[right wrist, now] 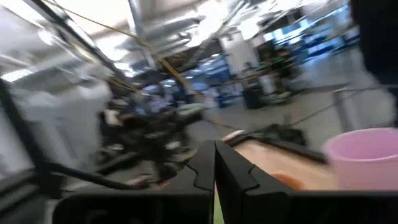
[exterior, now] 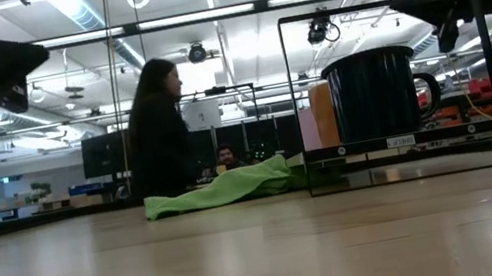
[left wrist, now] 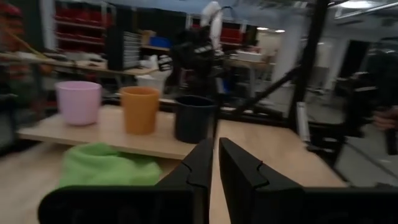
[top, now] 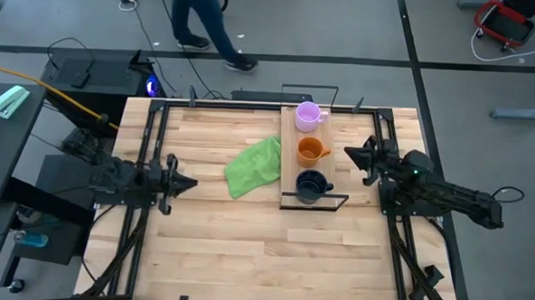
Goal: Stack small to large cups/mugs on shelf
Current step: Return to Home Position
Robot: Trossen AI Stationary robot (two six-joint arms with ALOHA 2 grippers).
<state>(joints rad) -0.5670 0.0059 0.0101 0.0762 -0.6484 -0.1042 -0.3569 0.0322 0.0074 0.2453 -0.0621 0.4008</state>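
Left arm: reaches in high from the left edge of the bench (top: pixel 227 248), forearm roughly level and pointing toward the middle. left claw (top: pixel 186 183) is well apart from the shelf, with the green cloth (top: pixel 255 166) between them. In the left wrist view its fingers (left wrist: pixel 202 165) are together, only a hairline slit between them, nothing held.

Right arm: comes in from the right edge, angled toward the shelf. right claw (top: pixel 350 156) is near the shelf's right side, about level with the orange mug, touching nothing. The right wrist view is blurred; the fingers (right wrist: pixel 227 168) look closed together and empty. In the low view both arms sit up high, clear of the bench top.

shelf (top: pixel 290 140): runs front to back right of bench centre, wire frame at both ends. All three mugs stand upright on it in one row with gaps between them:
- purple mug (top: pixel 308 116) at the rear end
- orange mug (top: pixel 311 151) in the middle
- navy mug (top: pixel 310 184) at the front end, nearest the low camera

Cloth lies crumpled on the bench just beside the shelf's left edge.

A person (exterior: pixel 157 123) is in the room behind the bench.
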